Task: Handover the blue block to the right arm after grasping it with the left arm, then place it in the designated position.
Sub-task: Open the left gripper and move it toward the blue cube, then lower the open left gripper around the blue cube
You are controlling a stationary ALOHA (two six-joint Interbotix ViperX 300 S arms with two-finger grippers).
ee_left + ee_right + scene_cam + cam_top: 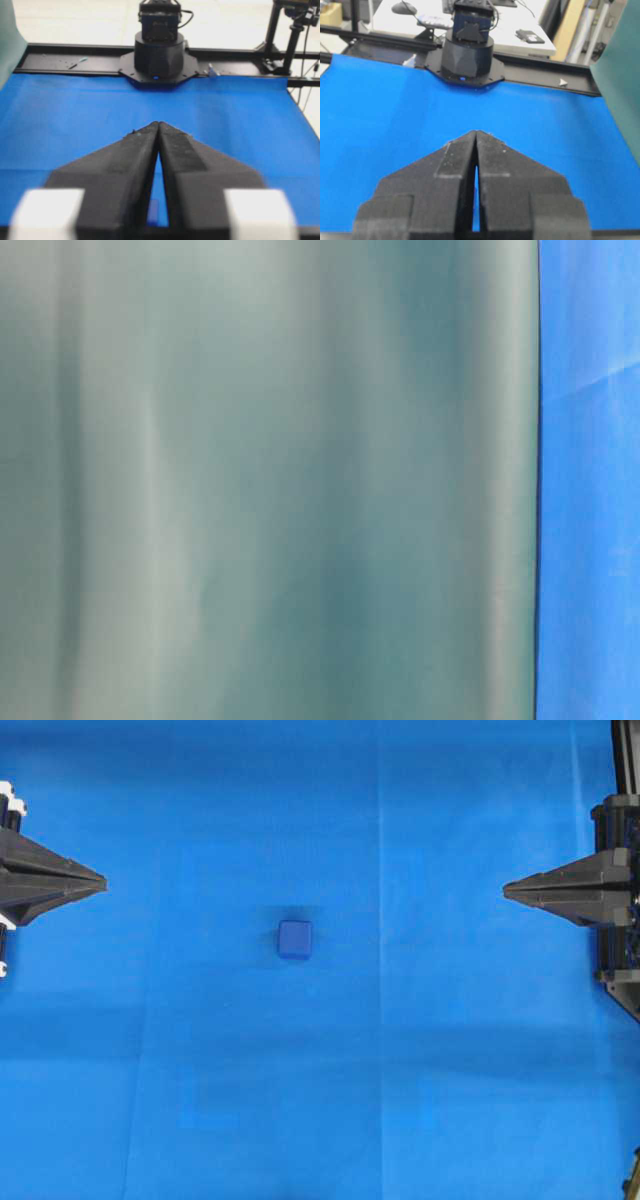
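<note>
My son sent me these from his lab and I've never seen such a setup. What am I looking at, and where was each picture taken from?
Two robot arms face each other across a blue cloth. From overhead, the left hand and the right hand point inward, both shut and holding nothing. Between them lies the blue block, untouched. Two pictures come from cameras on the wrists, each looking along its own fingers toward the opposite arm's base. The table-level picture shows mostly a blurry green sheet.

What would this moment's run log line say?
blue block: alone mid-cloth | left tool: shut, empty | right tool: shut, empty | handover: not begun
</note>
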